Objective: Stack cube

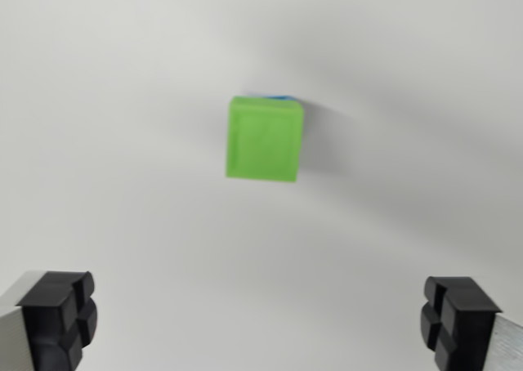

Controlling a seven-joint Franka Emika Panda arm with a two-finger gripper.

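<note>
A green cube point(264, 139) sits a little above the middle of the wrist view on a white surface. A thin blue edge point(280, 97) of another cube shows just behind its top, so the green one appears to rest on a blue one. My gripper point(257, 320) is open and holds nothing. Its black fingertips point(59, 314) stand in the two lower corners of the view, well apart from the cube and nearer to the camera than it.
The plain white table surface point(122, 101) fills the view around the cubes. A soft grey shadow lies to the right of the stack.
</note>
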